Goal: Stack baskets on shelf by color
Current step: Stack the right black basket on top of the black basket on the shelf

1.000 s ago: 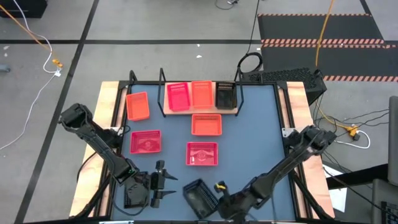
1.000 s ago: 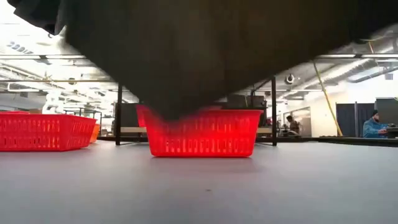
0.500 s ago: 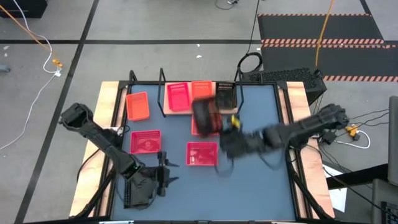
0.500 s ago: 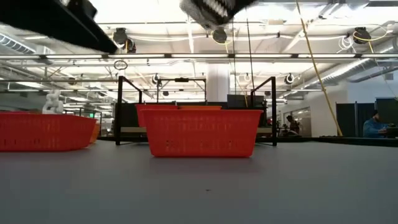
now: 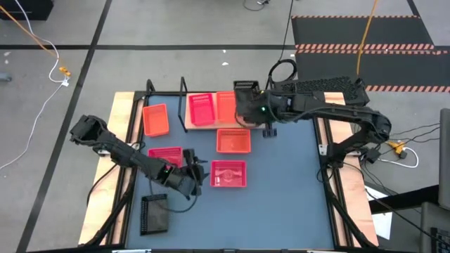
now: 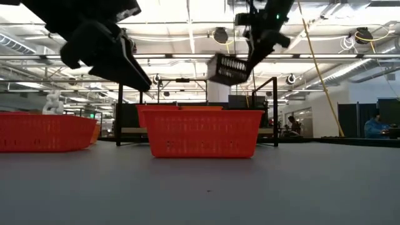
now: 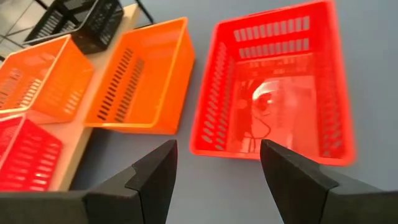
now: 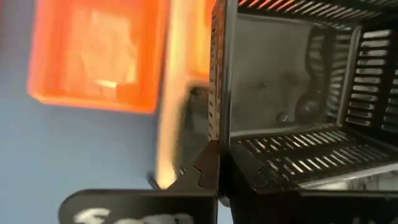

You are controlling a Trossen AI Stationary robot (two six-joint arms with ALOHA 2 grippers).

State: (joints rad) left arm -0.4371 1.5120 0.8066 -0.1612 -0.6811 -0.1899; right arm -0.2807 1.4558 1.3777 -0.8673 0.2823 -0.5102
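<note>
Black perforated basket point(image 8: 298, 87), tilted

Baskets point(image 5: 232, 141) — orange, pinkish-red, black — blue tabletop point(image 5: 288, 183)

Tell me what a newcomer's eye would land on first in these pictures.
The right gripper stands out first, holding a black basket in the air over the right end of the wooden shelf. Next come the bright baskets: a red basket and an orange basket side by side on the shelf. The open left gripper hovers beside a red basket on the blue table.
</note>
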